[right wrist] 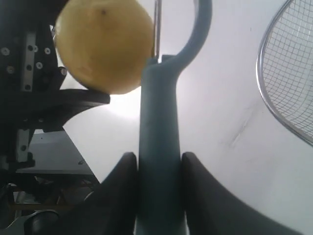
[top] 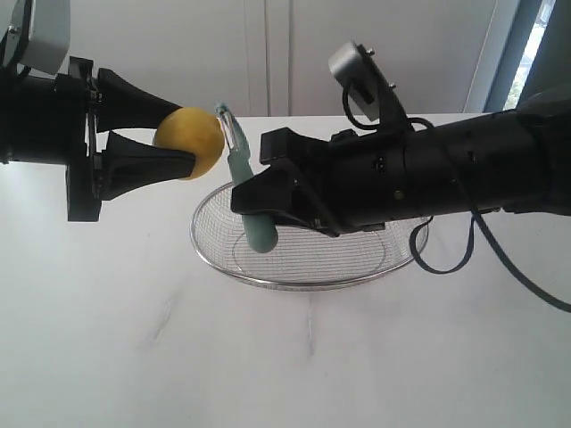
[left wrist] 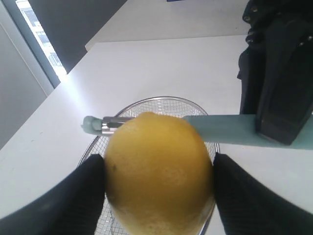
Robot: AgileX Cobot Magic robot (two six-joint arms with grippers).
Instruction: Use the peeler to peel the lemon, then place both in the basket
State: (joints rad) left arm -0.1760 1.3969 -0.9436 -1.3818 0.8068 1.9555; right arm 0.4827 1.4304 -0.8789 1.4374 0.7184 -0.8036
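View from outside: clenching left pincer (top: pixel 181 136) on lemon (top: pixel 192 143), one finger above and one below, holding it in the air over white tabletop (top: pixel 134 348), near left edge of basket (top: pixel 303 283). Grasping peeler (top: pixel 239 165) by lower handle in right pincer (top: pixel 260 203), holding it nearly upright, head up, handle end hanging over basket's mesh. Resting peeler's head against lemon's right side, touching as far as can be told. Showing basket flat on tabletop beneath right arm.

Left wrist view: squeezing lemon (left wrist: pixel 159 171) between two black fingers (left wrist: pixel 73 200), one on each flank. Showing peeler (left wrist: pixel 220 128) lying across just behind lemon, metal head poking out at one side, teal handle running into right pincer (left wrist: pixel 276 128) at the other. Showing basket (left wrist: pixel 161 99) beyond lemon, on tabletop.

Right wrist view: gripping peeler (right wrist: pixel 159 147) by its handle between two black fingers (right wrist: pixel 122 186), hooked head rising past them. Laying blade along lemon's (right wrist: pixel 105 46) edge; touching or just short of it, cannot tell. Showing lemon seated in left pincer's dark fingers, and basket (right wrist: pixel 288 73) on tabletop, apart from peeler.
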